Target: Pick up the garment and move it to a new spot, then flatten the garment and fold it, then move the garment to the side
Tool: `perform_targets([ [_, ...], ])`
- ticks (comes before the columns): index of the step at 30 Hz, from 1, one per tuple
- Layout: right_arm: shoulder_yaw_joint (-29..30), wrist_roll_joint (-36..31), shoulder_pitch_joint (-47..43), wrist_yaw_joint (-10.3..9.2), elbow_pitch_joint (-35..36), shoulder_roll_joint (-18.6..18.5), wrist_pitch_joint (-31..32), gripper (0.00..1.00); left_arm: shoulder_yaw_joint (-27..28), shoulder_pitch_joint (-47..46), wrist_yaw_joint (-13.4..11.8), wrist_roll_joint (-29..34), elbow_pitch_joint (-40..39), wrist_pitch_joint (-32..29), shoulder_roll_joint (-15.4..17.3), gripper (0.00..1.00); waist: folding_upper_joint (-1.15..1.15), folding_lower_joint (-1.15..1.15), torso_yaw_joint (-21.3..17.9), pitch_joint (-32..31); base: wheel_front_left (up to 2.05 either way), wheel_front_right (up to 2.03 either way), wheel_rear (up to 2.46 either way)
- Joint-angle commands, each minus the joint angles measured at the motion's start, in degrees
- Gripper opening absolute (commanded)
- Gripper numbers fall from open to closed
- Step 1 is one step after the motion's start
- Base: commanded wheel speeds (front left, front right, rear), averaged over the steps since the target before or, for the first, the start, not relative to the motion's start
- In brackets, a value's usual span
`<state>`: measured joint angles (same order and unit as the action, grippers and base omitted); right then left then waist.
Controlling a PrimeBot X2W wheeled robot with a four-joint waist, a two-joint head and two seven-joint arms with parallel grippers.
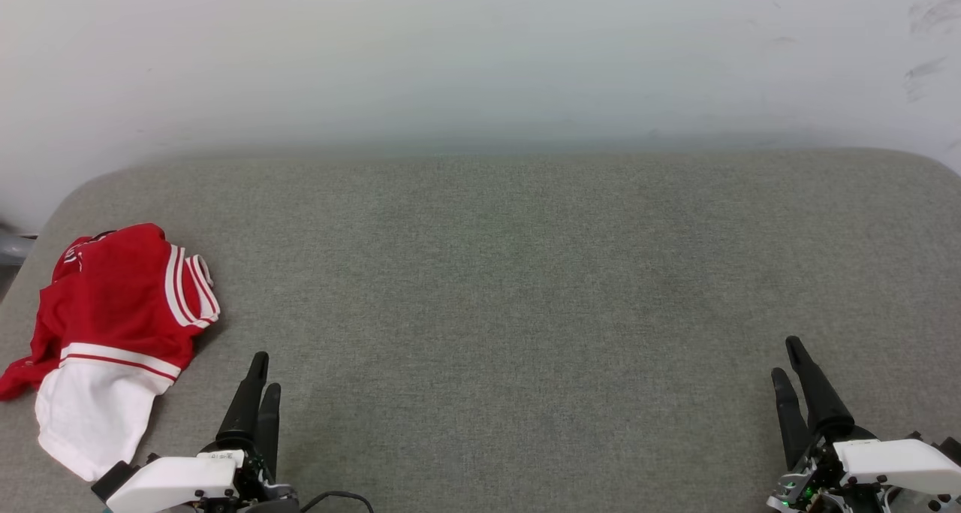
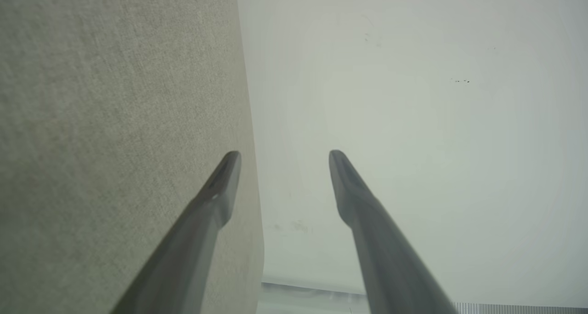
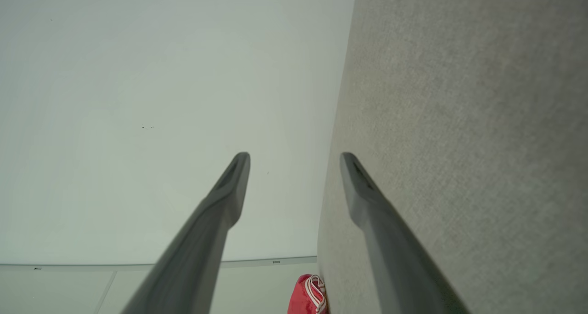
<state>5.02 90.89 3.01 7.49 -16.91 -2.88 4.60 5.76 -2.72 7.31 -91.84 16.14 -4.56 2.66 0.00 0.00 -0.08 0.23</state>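
Crumpled shirt (image 1: 112,303) on bench (image 1: 525,273): light, limp, prob. slick; pinch raised red fold. L end effector (image 1: 266,370), R end effector (image 1: 784,357) open, empty.

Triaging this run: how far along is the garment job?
Done: nothing evident; the garment lies bunched at the left edge of the grey surface, not flat. In hand: nothing; left gripper and right gripper open, empty. Left: pick up, move, flatten, fold, set aside.
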Motion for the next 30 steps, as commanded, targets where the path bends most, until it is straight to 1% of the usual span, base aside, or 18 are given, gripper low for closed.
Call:
perform_targets([
  [1, -0.3, -1.3, 1.0, 0.00, 0.9, 0.0, -0.8, 1.00, -0.1, -0.5, 0.0, 0.6, -1.5, 0.8, 0.1, 1.00, 0.00, 0.00, 0.0, 0.0, 0.00, 0.00, 0.00],
  [8, -0.4, -4.4, 1.2, 0.00, 0.8, 0.0, -2.4, 1.00, 0.8, 0.2, 0.0, 3.2, -1.6, 2.4, 0.1, 1.00, 0.00, 0.00, -0.1, 0.0, 0.00, 0.00, 0.00],
  [14, 0.1, -10.3, 1.8, 0.00, 0.6, 0.0, -3.9, 1.00, 2.2, 0.4, 0.1, 7.7, -3.4, 3.9, 0.1, 1.00, 0.00, 0.00, -0.2, 0.0, 0.00, 0.00, 0.00],
  [17, 0.2, -14.4, 2.0, 0.00, 1.7, 0.0, -4.6, 1.00, 3.8, 0.7, 0.1, 9.3, -3.8, 4.6, 0.1, 1.00, 0.00, 0.00, -0.2, 0.0, 0.00, 0.00, 0.00],
  [23, 0.1, -23.8, 2.2, 0.00, 3.7, 0.0, -6.0, 1.00, 7.0, 0.4, 0.1, 14.5, -4.3, 6.0, 0.1, 1.00, 0.00, 0.00, -0.3, 0.0, 0.00, 0.00, 0.00],
  [26, -0.1, -29.9, 2.4, 0.00, 5.5, 0.0, -6.7, 1.00, 7.8, 0.2, 0.1, 17.2, -5.4, 6.6, 0.2, 1.00, 0.00, 0.00, -0.4, 0.1, 0.00, 0.00, 0.00],
  [30, -0.5, -39.1, 2.7, 0.00, 8.8, 0.0, -7.5, 1.00, 8.6, 0.1, 0.1, 22.8, -7.5, 7.5, 0.2, 1.00, 0.00, 0.00, -0.4, 0.2, 0.00, 0.00, 0.00],
])
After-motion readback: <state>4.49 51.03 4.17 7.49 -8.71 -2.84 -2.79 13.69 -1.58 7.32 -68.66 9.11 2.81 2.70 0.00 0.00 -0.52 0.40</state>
